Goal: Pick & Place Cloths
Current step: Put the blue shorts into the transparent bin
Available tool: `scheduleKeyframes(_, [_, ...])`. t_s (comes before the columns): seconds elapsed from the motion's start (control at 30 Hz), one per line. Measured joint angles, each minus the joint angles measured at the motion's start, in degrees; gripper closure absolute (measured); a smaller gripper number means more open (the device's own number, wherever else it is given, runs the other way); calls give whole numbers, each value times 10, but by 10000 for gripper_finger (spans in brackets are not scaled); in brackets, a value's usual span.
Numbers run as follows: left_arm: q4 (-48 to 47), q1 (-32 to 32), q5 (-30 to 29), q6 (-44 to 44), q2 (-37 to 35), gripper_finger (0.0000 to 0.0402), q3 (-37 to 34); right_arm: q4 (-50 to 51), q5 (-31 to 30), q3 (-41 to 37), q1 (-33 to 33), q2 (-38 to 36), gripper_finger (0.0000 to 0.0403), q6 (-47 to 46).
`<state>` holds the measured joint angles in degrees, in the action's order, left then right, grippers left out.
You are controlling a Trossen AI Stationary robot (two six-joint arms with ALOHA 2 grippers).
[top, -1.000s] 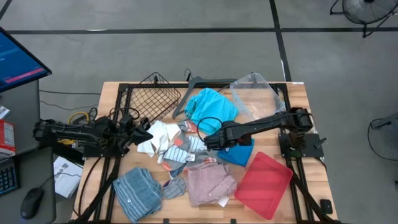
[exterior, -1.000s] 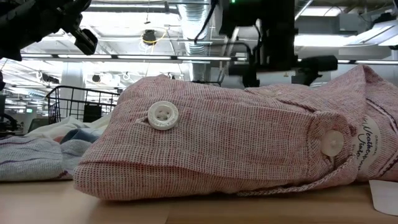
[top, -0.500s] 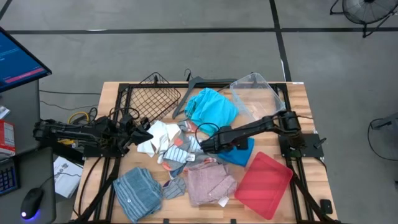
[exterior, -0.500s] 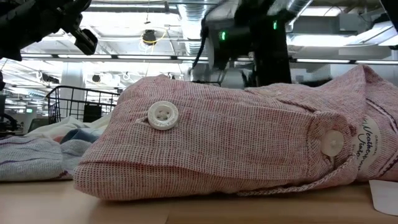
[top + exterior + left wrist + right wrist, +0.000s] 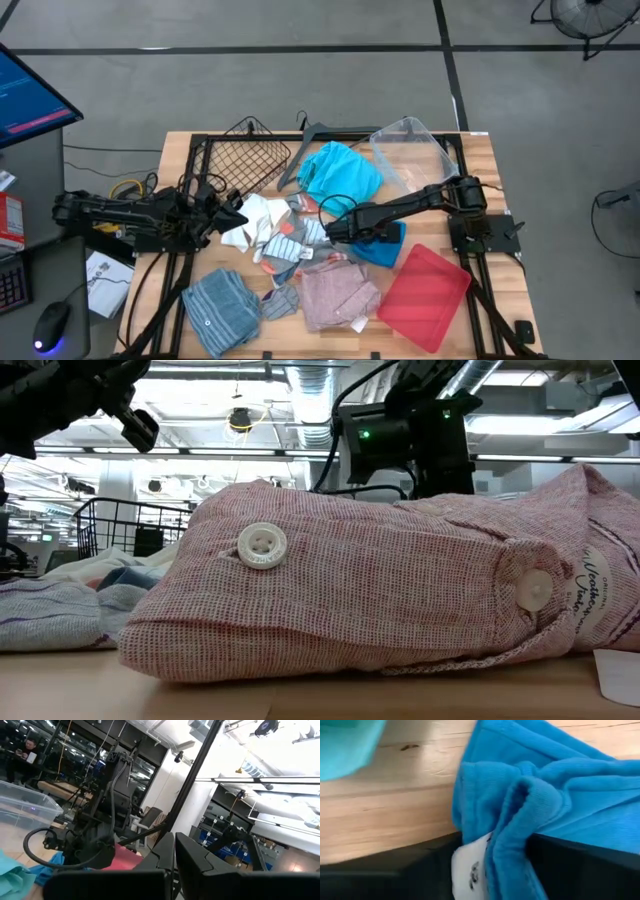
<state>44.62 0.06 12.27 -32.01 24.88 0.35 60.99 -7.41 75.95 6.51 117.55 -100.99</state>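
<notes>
A: From above, where did the right gripper (image 5: 338, 229) stand?

B: At the middle of the table (image 5: 180, 150), low on the royal blue cloth (image 5: 385, 245), between the turquoise cloth (image 5: 340, 170) and the pink checked cloth (image 5: 335, 295). Half a second before, it sat a touch higher; a second before, it was higher still. The blue cloth looked bunched and pulled in compared with a second earlier.

A: And the left arm?

B: It waited at the table's left edge, left gripper (image 5: 232, 214) beside the white cloth (image 5: 262, 212), unmoved across all three moments.

A: The low view?

B: The pink checked cloth (image 5: 380, 590) filled it. The right arm's housing stood behind it, having come down since a second ago.

A: Left wrist view?

B: The left gripper (image 5: 175, 850) had its fingers pressed together with nothing between them.

A: Right wrist view?

B: Royal blue cloth (image 5: 530, 805) was gathered between the dark fingers (image 5: 580, 865), a white label showing. I judged the fingers still closing on it, so the grasp seemed not yet made and lifting would come after it.
</notes>
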Motion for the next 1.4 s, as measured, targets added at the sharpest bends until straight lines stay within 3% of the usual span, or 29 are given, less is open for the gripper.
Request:
scheduleKeyframes(0.2, [1,0,0,0,0,400,0,9,0,-1,3,1,368,7])
scheduleKeyframes(0.47, [1,0,0,0,0,400,0,0,2,-5,5,-38,358,16])
scheduleKeyframes(0.77, [1,0,0,0,0,400,0,-3,-51,-3,18,-144,363,31])
scheduleKeyframes(1.2, [2,0,0,0,0,400,0,-85,-75,-2,49,-302,363,193])
scheduleKeyframes(1.4, [4,0,0,0,0,400,0,-102,-84,20,30,-375,363,304])
